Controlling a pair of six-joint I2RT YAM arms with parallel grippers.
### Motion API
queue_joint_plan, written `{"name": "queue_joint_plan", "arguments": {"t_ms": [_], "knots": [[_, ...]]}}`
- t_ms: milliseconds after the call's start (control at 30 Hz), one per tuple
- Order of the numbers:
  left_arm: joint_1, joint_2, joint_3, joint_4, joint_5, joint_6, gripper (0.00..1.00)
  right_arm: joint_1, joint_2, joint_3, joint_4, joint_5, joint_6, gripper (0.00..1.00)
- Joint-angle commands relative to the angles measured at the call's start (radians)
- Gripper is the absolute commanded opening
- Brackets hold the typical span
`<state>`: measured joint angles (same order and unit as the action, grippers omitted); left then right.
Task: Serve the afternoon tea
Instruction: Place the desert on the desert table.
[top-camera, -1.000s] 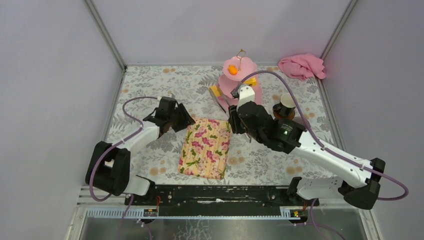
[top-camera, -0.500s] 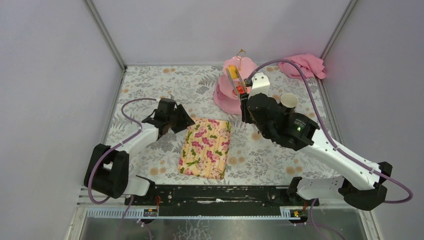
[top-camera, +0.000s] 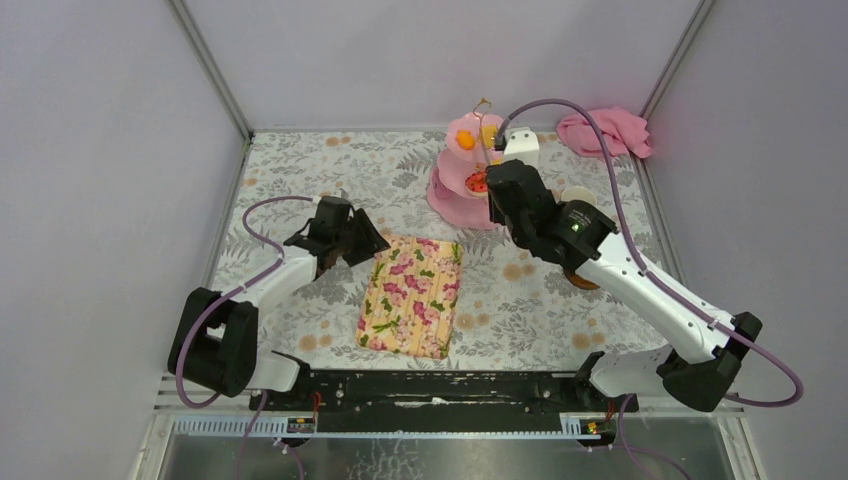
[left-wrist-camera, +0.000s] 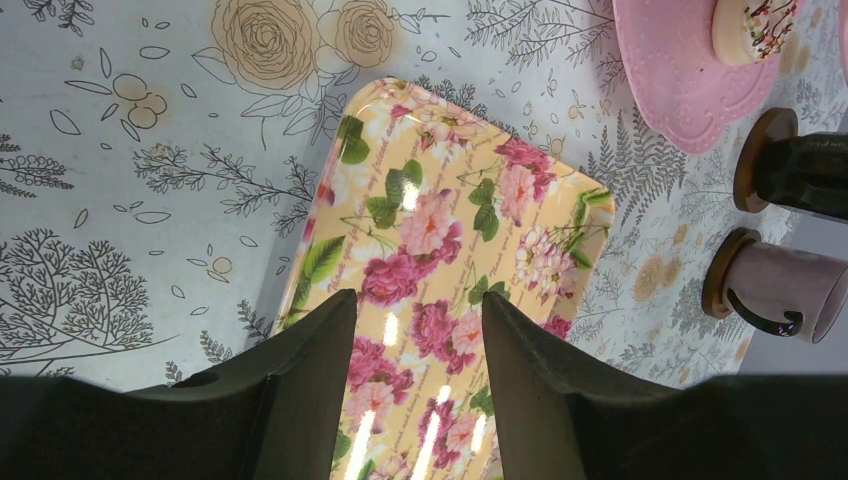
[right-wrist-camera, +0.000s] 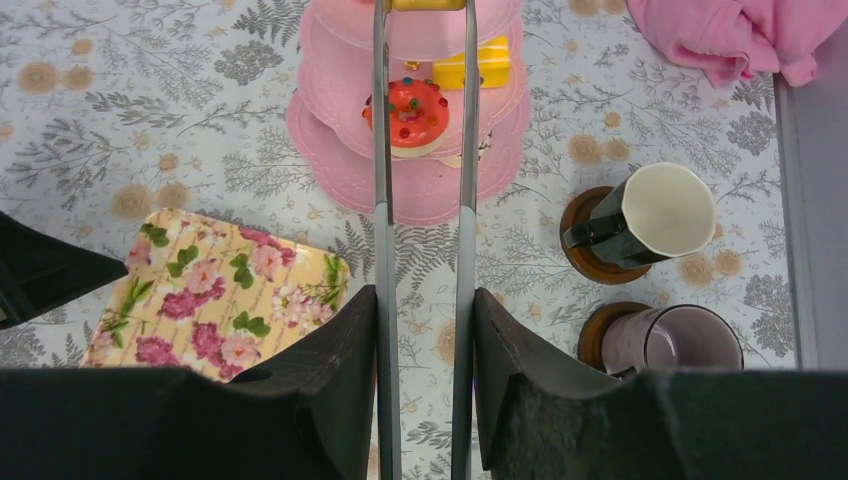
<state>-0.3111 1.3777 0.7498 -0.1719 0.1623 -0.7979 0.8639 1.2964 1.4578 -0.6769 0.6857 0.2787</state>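
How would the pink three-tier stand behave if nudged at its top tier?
The pink stand stacks narrowing tiers on one post, so it may rock or tip. Its wide bottom tier probably steadies it. The loose red cake could slide off.

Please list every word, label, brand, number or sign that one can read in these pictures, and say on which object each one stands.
No readable text in any view.
Floral tray: flowers and leaves only; any fine writing in the pattern is too small to tell.
Black mug, grey mug: no print seen.
Tongs: no stamp seen.
Table cover: drawn plants only.
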Motion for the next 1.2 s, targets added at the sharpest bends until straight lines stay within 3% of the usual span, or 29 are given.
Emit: {"name": "queue_joint_plan", "arguments": {"t_ms": [0, 900, 1167], "knots": [[0.010, -0.023, 0.016, 0.049, 0.013, -0.001, 0.57, -0.051, 0.003, 0.058, 0.051, -0.020, -0.022, 0.02], [0.010, 0.009, 0.029, 0.071, 0.036, -0.011, 0.57, -0.203, 0.110, 0.091, 0.117, -0.146, -0.064, 0.03], [0.011, 0.012, 0.033, 0.075, 0.037, -0.012, 0.57, -0.237, 0.138, 0.098, 0.141, -0.181, -0.073, 0.12]]}}
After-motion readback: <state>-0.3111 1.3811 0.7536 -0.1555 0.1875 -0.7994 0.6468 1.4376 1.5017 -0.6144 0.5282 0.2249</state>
